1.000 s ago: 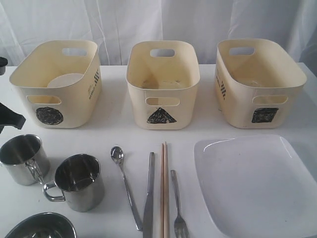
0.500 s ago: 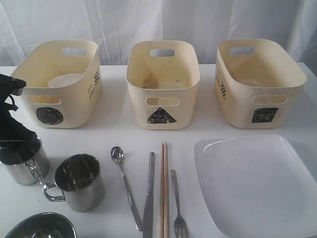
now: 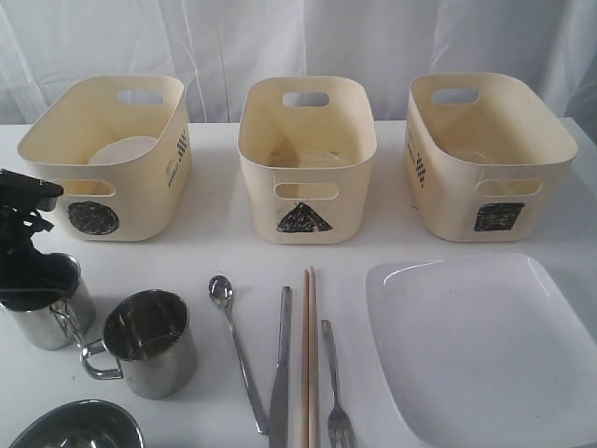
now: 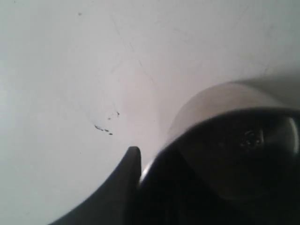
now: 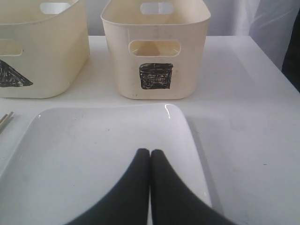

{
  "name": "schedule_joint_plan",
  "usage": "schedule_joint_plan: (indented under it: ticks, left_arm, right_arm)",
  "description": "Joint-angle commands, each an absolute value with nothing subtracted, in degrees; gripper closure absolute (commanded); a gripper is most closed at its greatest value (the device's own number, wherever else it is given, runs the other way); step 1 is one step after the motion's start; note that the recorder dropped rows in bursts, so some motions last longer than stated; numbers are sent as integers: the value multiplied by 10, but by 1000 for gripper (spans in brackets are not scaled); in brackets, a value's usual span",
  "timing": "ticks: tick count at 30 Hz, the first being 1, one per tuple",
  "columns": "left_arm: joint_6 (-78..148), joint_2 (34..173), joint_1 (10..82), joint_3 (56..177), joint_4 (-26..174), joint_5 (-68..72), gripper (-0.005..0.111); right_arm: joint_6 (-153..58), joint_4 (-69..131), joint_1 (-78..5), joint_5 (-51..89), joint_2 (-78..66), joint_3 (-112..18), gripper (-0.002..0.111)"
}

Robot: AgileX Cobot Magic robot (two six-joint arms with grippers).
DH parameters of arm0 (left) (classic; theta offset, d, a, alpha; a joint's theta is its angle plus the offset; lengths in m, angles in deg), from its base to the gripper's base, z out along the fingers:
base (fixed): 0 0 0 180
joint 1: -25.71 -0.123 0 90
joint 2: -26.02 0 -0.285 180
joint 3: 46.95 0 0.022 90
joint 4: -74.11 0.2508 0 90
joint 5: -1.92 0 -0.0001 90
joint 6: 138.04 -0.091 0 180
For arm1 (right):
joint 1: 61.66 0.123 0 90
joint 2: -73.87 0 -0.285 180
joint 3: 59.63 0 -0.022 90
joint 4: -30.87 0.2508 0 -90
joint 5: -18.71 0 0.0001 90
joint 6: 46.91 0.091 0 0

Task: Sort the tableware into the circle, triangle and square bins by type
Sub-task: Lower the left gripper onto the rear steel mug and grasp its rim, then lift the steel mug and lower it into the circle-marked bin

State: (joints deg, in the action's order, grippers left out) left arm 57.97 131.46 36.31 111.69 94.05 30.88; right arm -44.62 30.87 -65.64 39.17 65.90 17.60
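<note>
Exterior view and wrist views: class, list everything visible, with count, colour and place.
bins: three, cream, back row: circle bin left, triangle bin middle, square bin right
disc: one, whitish, inside circle bin
mugs: two, steel, front left
bowl: one, steel, bottom-left corner, cut off
spoon, knife, fork: one each, steel, front centre
chopsticks: one pair, pale wood, between knife and fork
plate: one, white, front right
table: one, white, under everything
left fingers: black, at far-left mug's rim
right fingers: black, shut, over plate
</note>
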Motion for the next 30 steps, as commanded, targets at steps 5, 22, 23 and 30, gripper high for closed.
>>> schedule_joint_plan:
  ticks: [5, 22, 23, 30]
  left_arm:
    - [588, 1297, 360, 1112, 944, 360, 107]
    - [567, 1037, 360, 1171, 967, 409, 107]
    - [567, 1027, 360, 1180, 966, 409, 107]
    - [567, 967, 360, 1198, 952, 341, 107]
  right_arm:
    - [-445, 309, -654, 383, 661, 176, 108]
    - [-434, 309, -654, 383, 661, 176, 108]
    - [-434, 309, -654, 383, 661, 176, 108]
    - [-434, 309, -654, 383, 661, 176, 108]
